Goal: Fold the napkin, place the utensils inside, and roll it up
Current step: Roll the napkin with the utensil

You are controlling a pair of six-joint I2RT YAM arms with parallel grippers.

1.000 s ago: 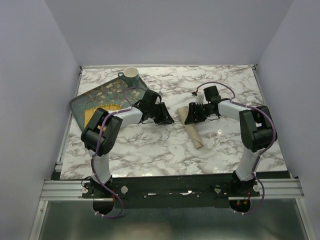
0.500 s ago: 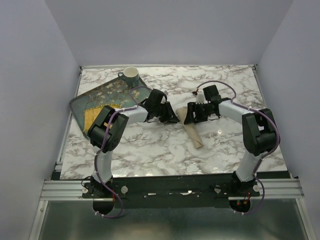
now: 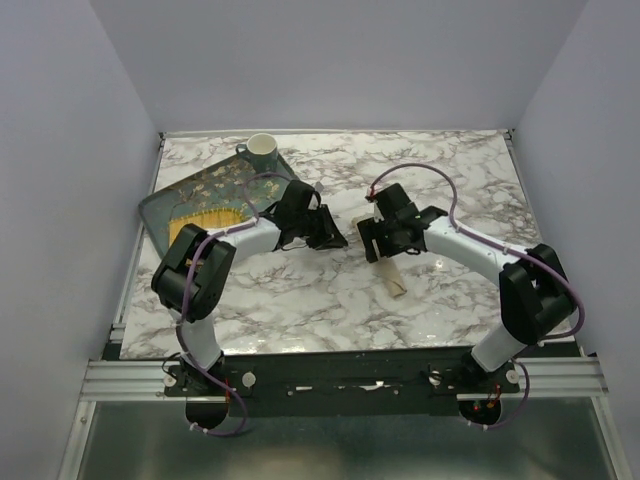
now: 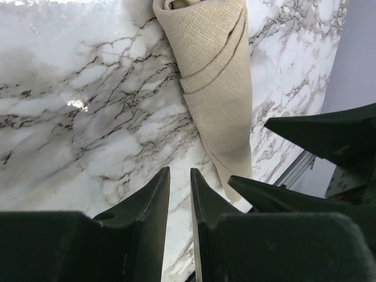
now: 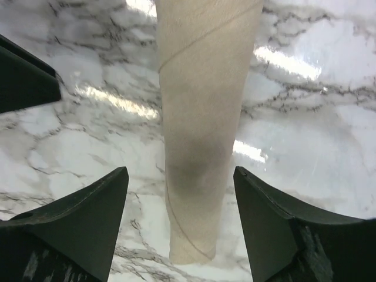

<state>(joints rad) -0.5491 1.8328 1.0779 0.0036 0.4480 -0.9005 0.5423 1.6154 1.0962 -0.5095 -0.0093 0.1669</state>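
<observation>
The rolled napkin (image 5: 205, 88) lies on the marble counter (image 5: 76, 135). It runs straight out between the wide-spread fingers of the right hand (image 5: 181, 171) and touches neither. The left hand (image 4: 179, 194) is pinched almost closed on nothing, with the roll just ahead and to its right.

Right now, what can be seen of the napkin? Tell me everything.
The napkin is plain beige woven cloth, rolled into a long tube that tapers, its overlapped edges spiralling round it. It lies flat on the marble table, near the middle, set diagonally. The right gripper is open over it, one finger on each side, neither seen touching. The left gripper is beside it, apart. No spoon shows.
</observation>
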